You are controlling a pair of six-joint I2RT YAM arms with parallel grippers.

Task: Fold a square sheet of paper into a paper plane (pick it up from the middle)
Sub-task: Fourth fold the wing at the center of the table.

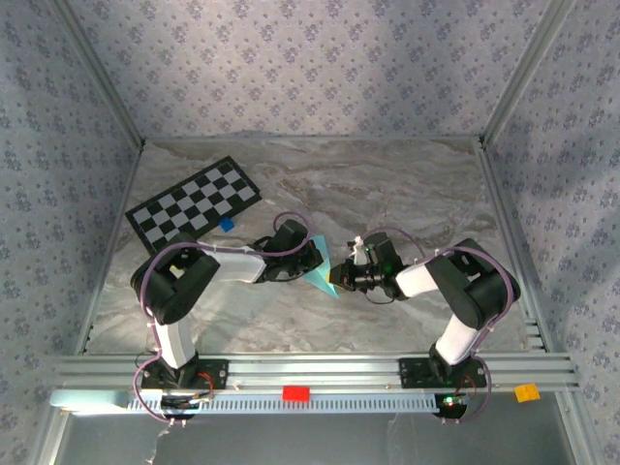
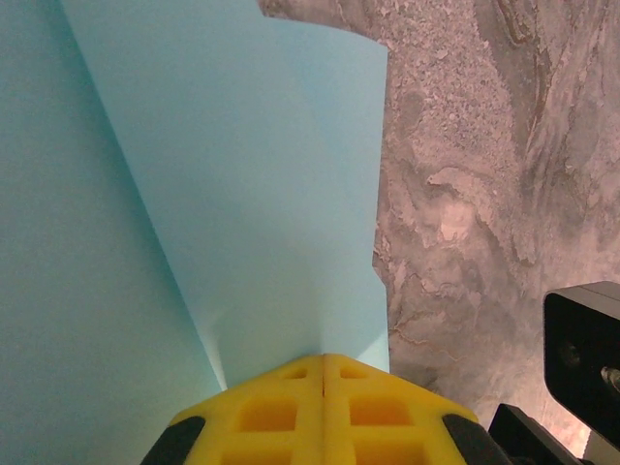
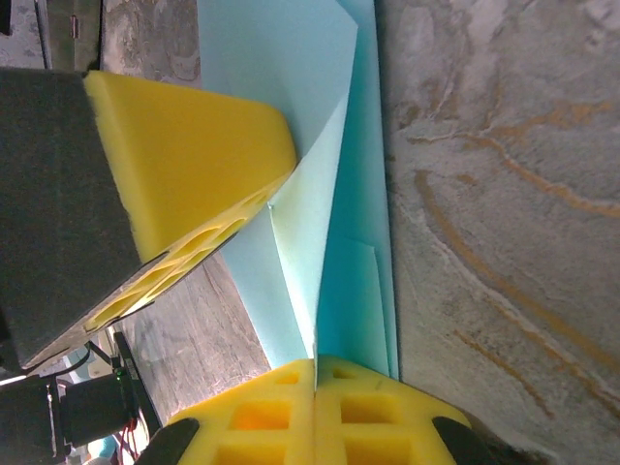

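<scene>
Here left tool (image 2: pixel 323 360) and right tool (image 3: pixel 317 363) both clamp the paper (image 1: pixel 321 274) between them.

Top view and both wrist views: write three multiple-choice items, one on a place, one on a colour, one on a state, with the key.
1. The checkerboard card lies:
A) at the table's far left
B) at its near right
C) at its centre

2. The paper is:
A) pink
B) light blue
C) white

3. The left gripper and right gripper are:
A) both open
B) both shut on the paper
C) both off the paper

Key:
1 A, it sits far left in the top view.
2 B, plain in every view.
3 B, each wrist view shows jaws closed on the paper.
</scene>
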